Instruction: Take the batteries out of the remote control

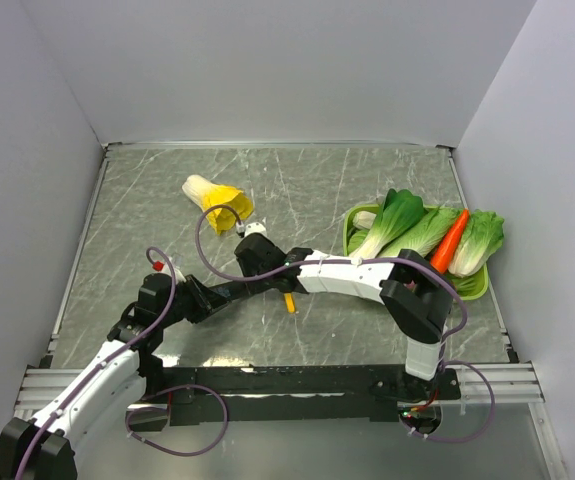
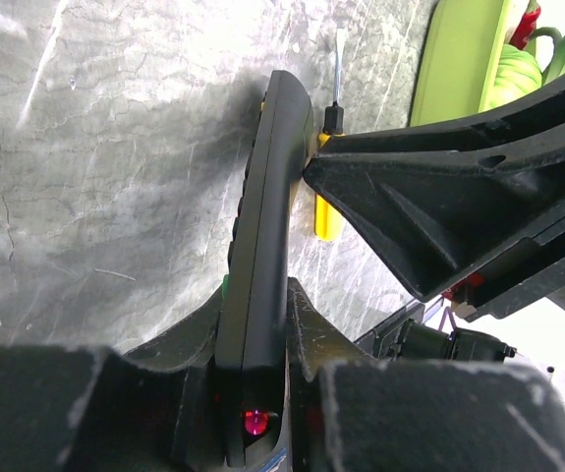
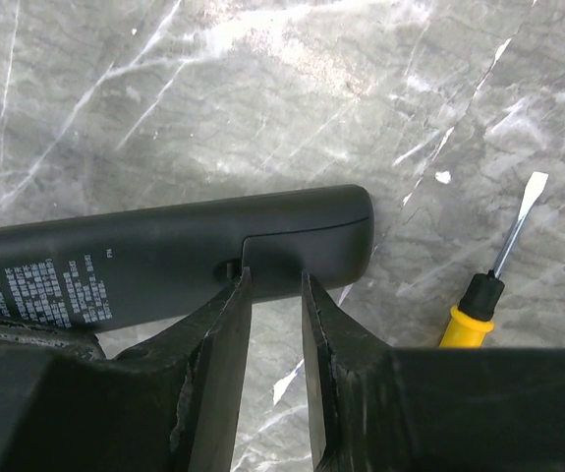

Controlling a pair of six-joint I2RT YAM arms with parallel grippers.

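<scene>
The remote control (image 2: 267, 197) is a slim black bar standing on its long edge above the table. My left gripper (image 2: 262, 307) is shut on its near end. In the right wrist view the remote's back (image 3: 154, 258) faces the camera, with small print and the battery cover at its end. My right gripper (image 3: 274, 280) has its jaws a narrow gap apart, empty, with both tips against the cover beside the latch notch. In the top view both grippers meet at the remote (image 1: 235, 288) in the table's middle. The batteries are hidden.
A yellow-handled screwdriver (image 3: 498, 280) lies on the table just right of the remote; it also shows in the top view (image 1: 289, 302). A green tray (image 1: 350, 228) of leafy greens and a carrot (image 1: 450, 240) sits at the right. A yellow-white vegetable (image 1: 217, 200) lies behind.
</scene>
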